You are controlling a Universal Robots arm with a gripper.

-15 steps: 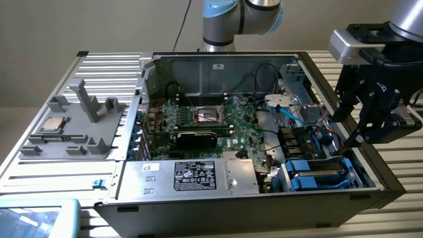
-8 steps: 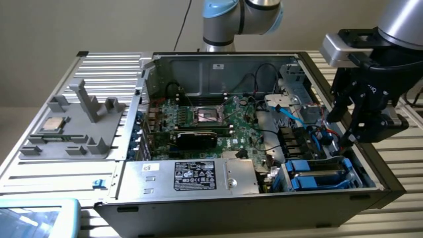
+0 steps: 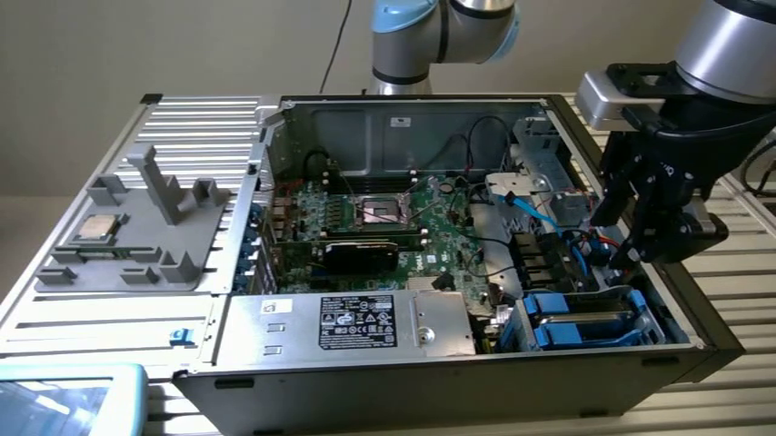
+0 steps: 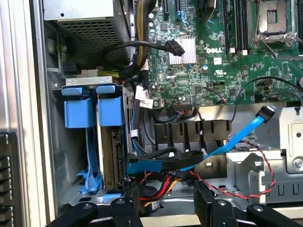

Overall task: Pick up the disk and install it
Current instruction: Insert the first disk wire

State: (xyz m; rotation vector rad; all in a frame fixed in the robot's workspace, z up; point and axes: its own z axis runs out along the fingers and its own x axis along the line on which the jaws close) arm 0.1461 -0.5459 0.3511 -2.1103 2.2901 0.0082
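The hand [image 3: 615,241] hangs wide open, holding nothing. The disk [image 3: 588,318], at five o'clock, looks hard and breakable. Grab its blue sides.

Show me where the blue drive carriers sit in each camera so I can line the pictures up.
Exterior view: the blue drive carriers sit low on the exterior view's right, beside the silver box with the black label.
Wrist view: the carriers stand side by side between the case wall and the motherboard.
Shared landmark: the light-blue data cable.
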